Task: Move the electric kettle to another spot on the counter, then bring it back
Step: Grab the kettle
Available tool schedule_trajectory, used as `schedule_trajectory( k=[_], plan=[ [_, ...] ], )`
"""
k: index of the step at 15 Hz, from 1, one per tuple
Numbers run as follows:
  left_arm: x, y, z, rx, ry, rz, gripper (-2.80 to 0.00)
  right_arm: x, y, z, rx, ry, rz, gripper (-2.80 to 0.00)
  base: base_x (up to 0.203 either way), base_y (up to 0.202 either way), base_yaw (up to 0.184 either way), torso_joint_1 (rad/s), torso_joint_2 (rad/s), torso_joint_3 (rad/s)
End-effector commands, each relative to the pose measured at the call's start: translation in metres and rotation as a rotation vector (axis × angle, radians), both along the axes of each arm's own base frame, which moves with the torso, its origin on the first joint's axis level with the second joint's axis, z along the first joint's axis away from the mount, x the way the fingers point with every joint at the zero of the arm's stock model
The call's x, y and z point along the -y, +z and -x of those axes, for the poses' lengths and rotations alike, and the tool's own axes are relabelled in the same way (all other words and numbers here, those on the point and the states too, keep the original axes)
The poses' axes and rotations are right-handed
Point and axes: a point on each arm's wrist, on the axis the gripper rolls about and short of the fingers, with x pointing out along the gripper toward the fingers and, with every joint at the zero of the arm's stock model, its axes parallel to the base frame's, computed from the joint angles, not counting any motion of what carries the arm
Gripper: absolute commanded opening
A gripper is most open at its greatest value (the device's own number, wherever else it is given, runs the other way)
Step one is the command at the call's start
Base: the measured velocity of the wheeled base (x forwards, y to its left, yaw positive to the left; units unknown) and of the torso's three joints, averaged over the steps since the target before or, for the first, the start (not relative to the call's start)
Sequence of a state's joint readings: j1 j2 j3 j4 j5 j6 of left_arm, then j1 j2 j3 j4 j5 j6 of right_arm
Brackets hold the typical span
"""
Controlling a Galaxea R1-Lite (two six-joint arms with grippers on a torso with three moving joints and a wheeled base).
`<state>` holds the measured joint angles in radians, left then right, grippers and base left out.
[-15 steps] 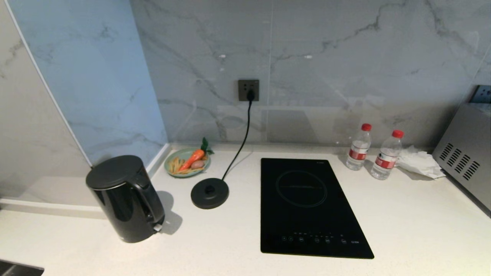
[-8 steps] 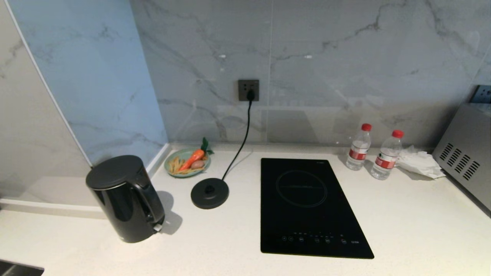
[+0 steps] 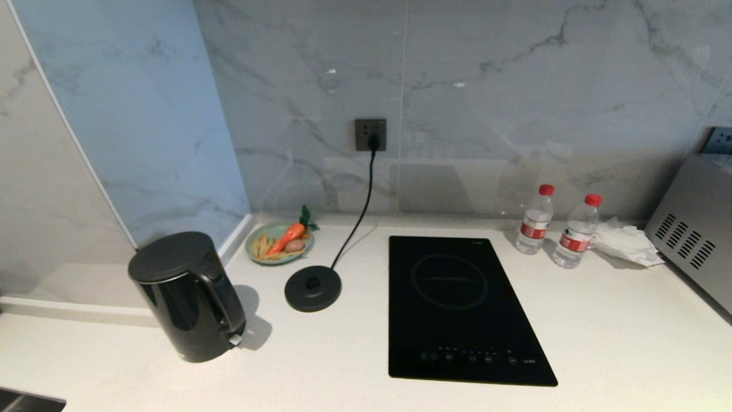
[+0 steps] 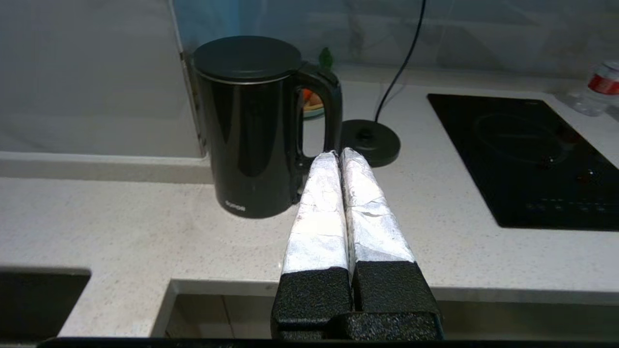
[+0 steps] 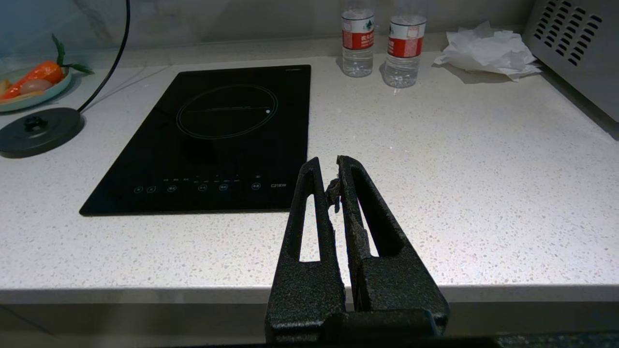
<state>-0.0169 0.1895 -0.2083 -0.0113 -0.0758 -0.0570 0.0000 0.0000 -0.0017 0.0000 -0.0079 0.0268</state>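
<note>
Glossy kettle [image 4: 251,125], rigid, likely slippery and weighty; best taken by the handle [image 4: 329,121]. Left gripper [image 4: 339,155] pinched closed, empty, facing it; right gripper [image 5: 329,166] closed too, empty.

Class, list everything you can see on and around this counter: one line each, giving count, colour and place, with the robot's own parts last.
kettle: 1, black, counter's left
power base: 1, black, right of kettle, corded to socket
sockets: 2, grey, on wall
plate: 1, green, holding food, behind base
hob: 1, black, centre
bottles: 2, clear, red caps, back right
tissue: 1, white, beside bottles
appliance: 1, grey, far right
counter: 1, off-white
left gripper: 1, foil-wrapped, shut, facing kettle
right gripper: 1, black, shut, by hob
</note>
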Motion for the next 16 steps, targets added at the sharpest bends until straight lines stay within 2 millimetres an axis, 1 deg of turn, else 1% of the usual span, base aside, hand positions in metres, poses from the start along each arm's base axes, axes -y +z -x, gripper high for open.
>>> schedule_trajectory(
  k=[1, 5, 8, 10, 13, 16],
  plan=[
    [0.001, 0.012, -0.021, -0.092, -0.018, 0.001, -2.80, 0.000, 0.000, 0.000, 0.000, 0.000, -0.001, -2.80, 0.000, 0.000, 0.000, 0.000, 0.00, 0.000],
    [0.002, 0.025, -0.064, -0.207, -0.030, -0.001, -2.80, 0.000, 0.000, 0.000, 0.000, 0.000, -0.001, -2.80, 0.000, 0.000, 0.000, 0.000, 0.00, 0.000],
    [0.004, 0.023, -0.099, -0.307, -0.029, 0.007, -2.80, 0.000, 0.000, 0.000, 0.000, 0.000, -0.001, -2.80, 0.000, 0.000, 0.000, 0.000, 0.00, 0.000],
    [0.005, 0.020, -0.118, -0.358, -0.031, 0.011, -2.80, 0.000, 0.000, 0.000, 0.000, 0.000, 0.000, -2.80, 0.000, 0.000, 0.000, 0.000, 0.00, 0.000],
    [0.013, 0.011, -0.138, -0.442, -0.046, 0.015, -2.80, 0.000, 0.000, 0.000, 0.000, 0.000, -0.001, -2.80, 0.000, 0.000, 0.000, 0.000, 0.00, 0.000],
    [0.032, 0.003, -0.151, -0.490, -0.048, 0.002, -2.80, 0.000, 0.000, 0.000, 0.000, 0.000, 0.001, -2.80, 0.000, 0.000, 0.000, 0.000, 0.00, 0.000]
  ],
)
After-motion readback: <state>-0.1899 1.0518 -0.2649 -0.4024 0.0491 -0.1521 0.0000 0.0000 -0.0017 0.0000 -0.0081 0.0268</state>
